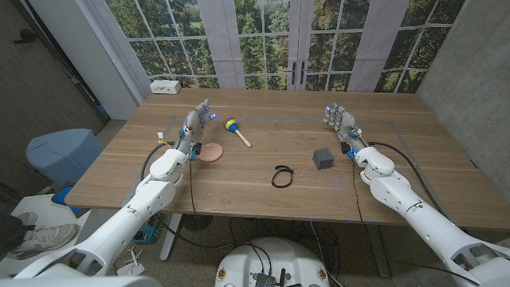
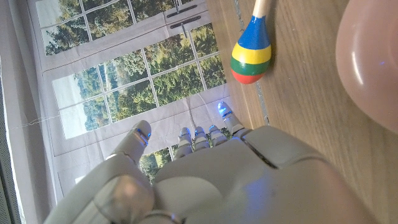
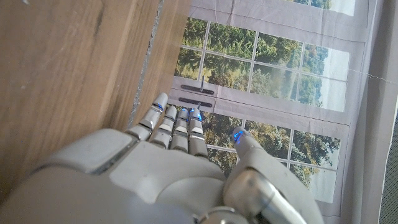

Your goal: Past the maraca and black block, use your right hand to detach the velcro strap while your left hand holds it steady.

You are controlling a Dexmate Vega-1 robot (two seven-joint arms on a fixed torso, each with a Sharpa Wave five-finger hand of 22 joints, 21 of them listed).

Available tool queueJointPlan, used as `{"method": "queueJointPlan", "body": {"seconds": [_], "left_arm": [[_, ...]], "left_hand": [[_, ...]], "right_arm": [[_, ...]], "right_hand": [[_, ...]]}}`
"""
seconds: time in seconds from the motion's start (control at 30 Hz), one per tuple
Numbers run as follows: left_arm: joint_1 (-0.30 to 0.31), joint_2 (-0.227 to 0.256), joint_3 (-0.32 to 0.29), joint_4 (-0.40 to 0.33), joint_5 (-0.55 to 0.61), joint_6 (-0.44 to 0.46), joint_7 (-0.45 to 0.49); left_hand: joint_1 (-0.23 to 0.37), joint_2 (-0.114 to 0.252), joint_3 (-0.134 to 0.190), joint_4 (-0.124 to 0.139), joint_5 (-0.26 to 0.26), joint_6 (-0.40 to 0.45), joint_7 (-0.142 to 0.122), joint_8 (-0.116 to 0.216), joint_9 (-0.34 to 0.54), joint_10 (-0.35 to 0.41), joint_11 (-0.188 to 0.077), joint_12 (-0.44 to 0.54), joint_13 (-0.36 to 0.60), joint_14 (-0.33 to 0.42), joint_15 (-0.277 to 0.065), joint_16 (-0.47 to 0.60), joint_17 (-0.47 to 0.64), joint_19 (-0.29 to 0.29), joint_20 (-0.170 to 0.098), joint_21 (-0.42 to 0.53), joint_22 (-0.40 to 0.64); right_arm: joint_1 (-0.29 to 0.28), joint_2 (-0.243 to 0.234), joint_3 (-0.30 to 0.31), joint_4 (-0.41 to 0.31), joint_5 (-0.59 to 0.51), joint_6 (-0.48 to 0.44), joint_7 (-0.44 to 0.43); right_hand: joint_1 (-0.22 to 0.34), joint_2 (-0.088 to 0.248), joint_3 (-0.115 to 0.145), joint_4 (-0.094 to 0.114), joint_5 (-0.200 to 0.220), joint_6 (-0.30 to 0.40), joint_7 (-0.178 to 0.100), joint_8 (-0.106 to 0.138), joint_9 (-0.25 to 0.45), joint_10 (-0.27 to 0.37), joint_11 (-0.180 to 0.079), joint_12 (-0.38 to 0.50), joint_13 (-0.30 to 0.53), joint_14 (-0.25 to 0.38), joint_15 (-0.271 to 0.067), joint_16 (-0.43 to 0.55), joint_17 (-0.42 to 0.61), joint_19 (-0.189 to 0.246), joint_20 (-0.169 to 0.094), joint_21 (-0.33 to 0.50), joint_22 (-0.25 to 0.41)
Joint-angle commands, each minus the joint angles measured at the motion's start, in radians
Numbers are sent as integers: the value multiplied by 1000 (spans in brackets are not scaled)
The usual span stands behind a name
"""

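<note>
Left hand (image 1: 196, 123): fingers apart, empty, near maraca (image 1: 234, 129).
Right hand (image 1: 341, 123): fingers apart, empty, beyond black block (image 1: 323, 158).
Velcro strap (image 1: 281, 176): looped on surface (image 1: 263, 187), untouched.

The strap (image 1: 281, 176) lies low in the middle of the table (image 1: 239, 187). Up and right of it sits the block (image 1: 323, 158); up and left, the maraca (image 1: 235, 130), with a disc (image 1: 211, 152) just below-left of it. The left hand (image 1: 195, 126) stands left of the maraca, the right hand (image 1: 341, 123) above-right of the block.
</note>
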Motion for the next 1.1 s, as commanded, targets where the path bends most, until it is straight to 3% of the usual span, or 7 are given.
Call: {"method": "queueJointPlan", "body": {"seconds": [0.03,0.2,0.4,0.9,1.1], "left_arm": [[-8,10,26,-42,145,-3,115],[-14,19,44,-80,226,25,180],[-17,31,61,-125,307,56,236],[-27,49,99,-209,420,140,283],[-21,61,108,-245,457,159,293]], "left_hand": [[2,11,5,-10,-1,21,-6,7,3,16,2,9,2,13,-15,10,4,-3,12,-2,2],[5,3,3,-33,-3,45,-6,9,4,25,6,8,3,34,-8,10,1,22,31,-6,3],[11,-3,2,-50,-6,53,-10,8,4,24,4,6,3,38,-7,7,0,31,31,-11,3],[25,-35,-10,-106,-14,89,-13,10,5,52,1,11,3,53,-10,2,0,49,32,-30,3],[28,-38,-12,-115,-15,93,-14,9,5,60,0,12,4,57,-11,2,0,52,33,-34,3]], "right_arm": [[-18,-4,8,-5,2,-6,-22],[-22,-2,14,11,9,0,-20],[-24,4,14,30,12,5,-19],[-46,2,26,46,18,33,-14],[-59,4,32,48,25,48,-10]], "right_hand": [[9,-6,4,-13,-2,12,2,6,4,14,6,7,-2,11,3,5,-3,15,-16,-4,2],[15,-6,6,-23,-3,16,3,7,4,18,10,7,-6,13,3,5,-6,18,-14,-9,2],[21,-6,8,-31,-5,21,5,7,4,21,11,8,-9,15,7,6,-9,21,-11,-13,3],[32,-4,12,-49,-8,31,8,8,5,29,13,9,-17,18,9,8,-15,28,-4,-24,3],[34,-4,12,-54,-9,34,10,8,5,31,14,10,-19,18,10,8,-16,30,-1,-27,3]]}}
